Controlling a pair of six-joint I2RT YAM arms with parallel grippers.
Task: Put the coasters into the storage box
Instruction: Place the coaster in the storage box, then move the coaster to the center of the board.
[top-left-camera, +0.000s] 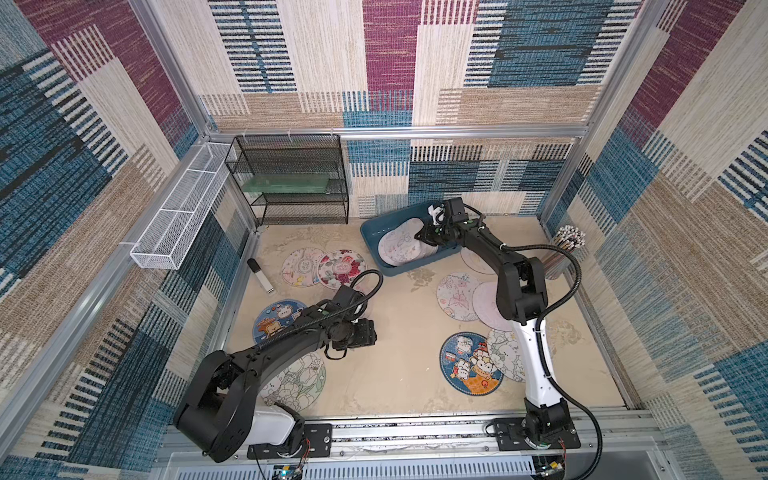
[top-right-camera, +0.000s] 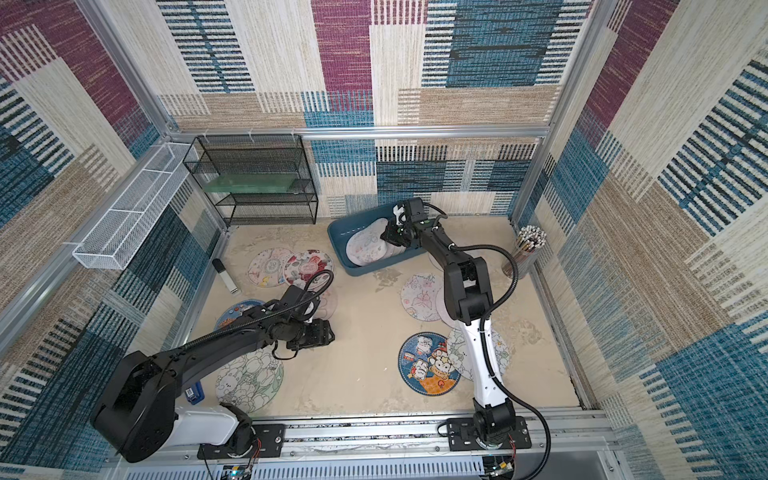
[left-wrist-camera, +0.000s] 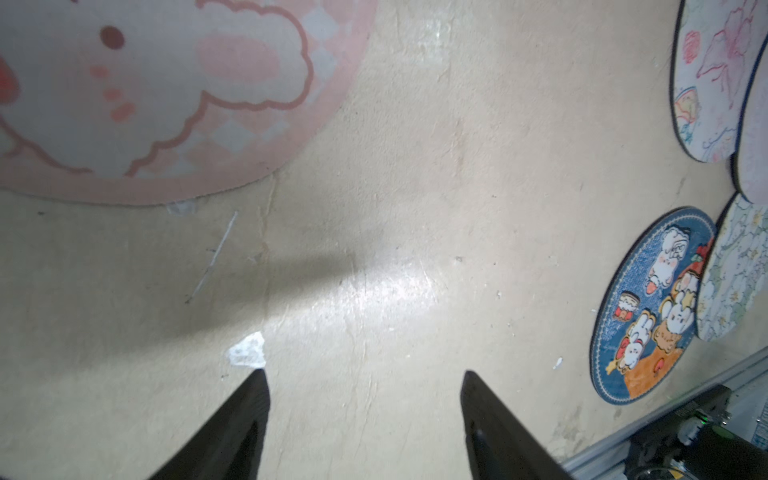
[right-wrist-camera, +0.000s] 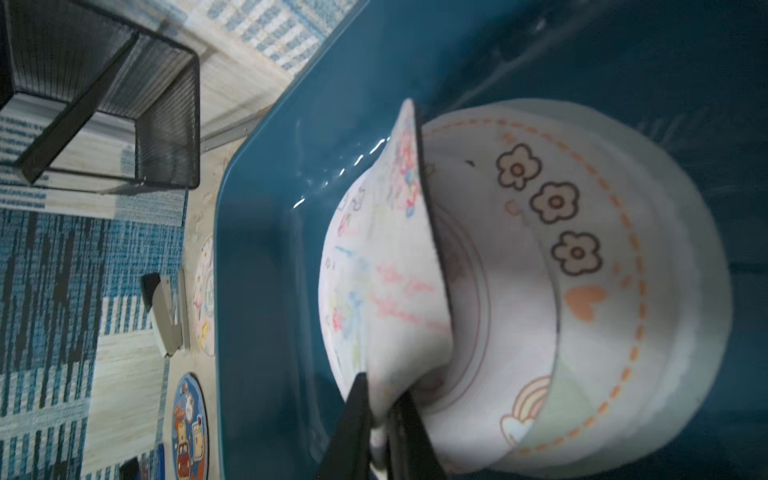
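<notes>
The teal storage box (top-left-camera: 370, 241) (right-wrist-camera: 257, 291) stands at the back of the floor. Inside it, my right gripper (right-wrist-camera: 380, 399) (top-left-camera: 420, 237) is shut on the edge of a pale pastel coaster (right-wrist-camera: 382, 270) that stands bent over other coasters (right-wrist-camera: 582, 249) lying in the box. My left gripper (left-wrist-camera: 363, 374) is open and points down at bare floor, close to a pink bunny coaster (left-wrist-camera: 166, 83). Several more coasters lie on the floor: a floral one (top-left-camera: 341, 269), a dark blue one (top-left-camera: 274, 320), another dark blue one (top-left-camera: 469, 370) (left-wrist-camera: 648, 307) and a butterfly one (top-left-camera: 457, 295).
A black wire rack (top-left-camera: 291, 178) stands in the back left corner, with a white mesh basket (top-left-camera: 178, 224) on the left wall. A cup of pencils (top-left-camera: 565, 249) is at the right wall. A black-and-white stick (top-left-camera: 261, 276) lies near the left wall.
</notes>
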